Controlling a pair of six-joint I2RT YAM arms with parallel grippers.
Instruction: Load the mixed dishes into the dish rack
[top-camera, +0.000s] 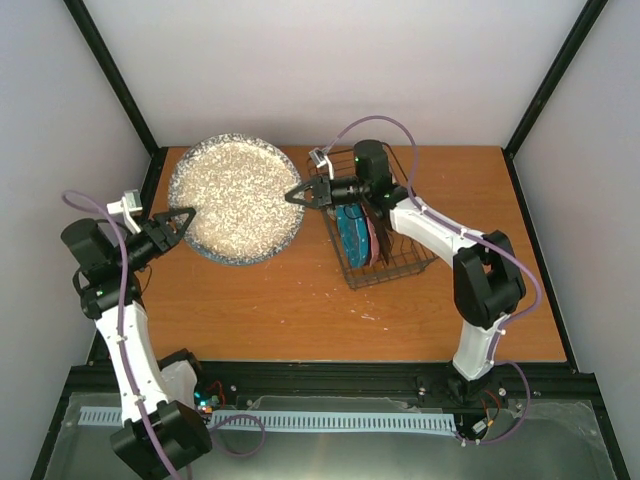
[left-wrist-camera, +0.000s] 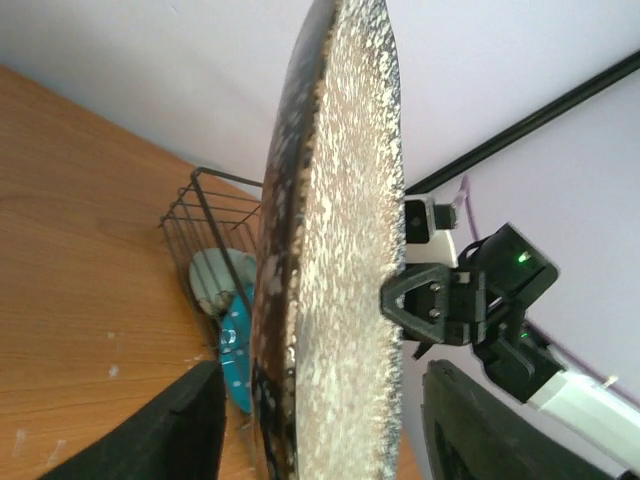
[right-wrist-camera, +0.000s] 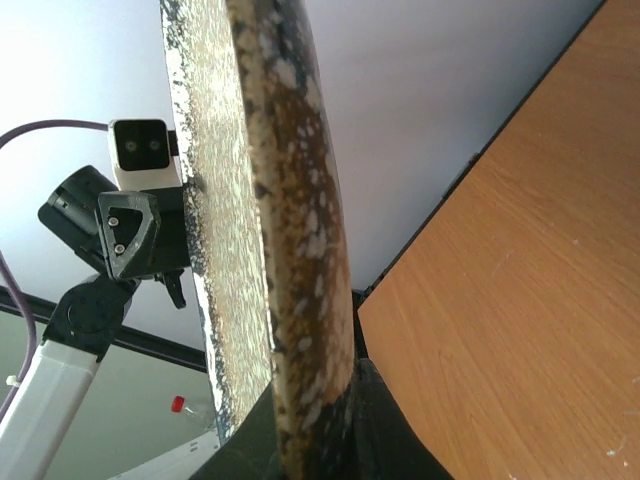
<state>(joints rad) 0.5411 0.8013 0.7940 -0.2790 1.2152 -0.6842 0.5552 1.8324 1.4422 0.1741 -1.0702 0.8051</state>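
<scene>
**Top view, with both wrist views.** The wooden table (top-camera: 300, 310) fills the middle of the frame. It is bounded by pale walls on three sides and by black frame posts in the upper corners.

The grey speckled plate (top-camera: 238, 198) is the largest dish and sits upper left of centre. Its top rim overlaps the table's back edge in the picture. The plate hangs above the wood.

The dish rack (top-camera: 400, 265) stands right of centre, just beside the plate's right rim and apart from it. It holds the blue dotted plate (top-camera: 350, 235), the pink-red dotted plate (top-camera: 376, 240) and a dark brown dish, all on edge. In the left wrist view, the pale green bowl (left-wrist-camera: 212, 278) shows at the rack's near end.

The right gripper (top-camera: 297, 195) is at the plate's right rim. In its wrist view the rim runs down between the two dark fingers (right-wrist-camera: 390, 440), which are pressed onto it.

The left gripper (top-camera: 186, 222) is at the opposite rim, at mid left. Its fingers (left-wrist-camera: 190, 425) are spread, one to each side of the plate seen edge-on, with a gap visible on both sides.

Bare wood lies across the lower half of the table and right of the rack. The rack's right-hand slots, beyond the pink-red plate and the dark brown dish next to it, are unfilled.
</scene>
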